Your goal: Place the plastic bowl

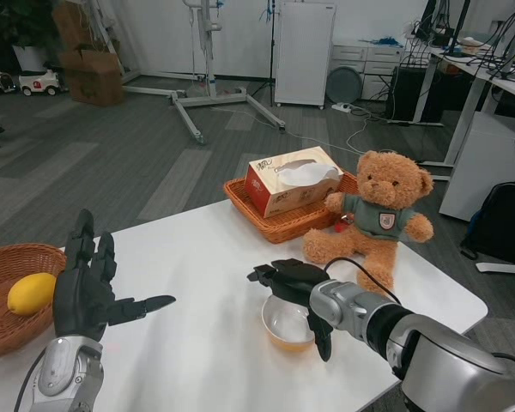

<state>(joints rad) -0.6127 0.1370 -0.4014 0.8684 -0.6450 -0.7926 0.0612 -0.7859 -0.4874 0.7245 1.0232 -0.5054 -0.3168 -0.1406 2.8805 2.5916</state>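
The plastic bowl (pixel 285 324), white inside and orange outside, sits on the white table (pixel 197 257), right of centre near the front. My right hand (pixel 293 283) arches over its far and right rim. One finger reaches down along the bowl's right side, and the hand is open, not holding the bowl. At the left my left hand (pixel 84 287) is raised above the table, empty, with its fingers spread upward.
A wicker basket (pixel 9 330) at the left edge holds a yellow lemon (pixel 31 293). A second wicker basket (pixel 283 221) at the back carries a tissue box (pixel 290 178). A teddy bear (pixel 376 221) sits just behind the bowl. The table's right edge is close.
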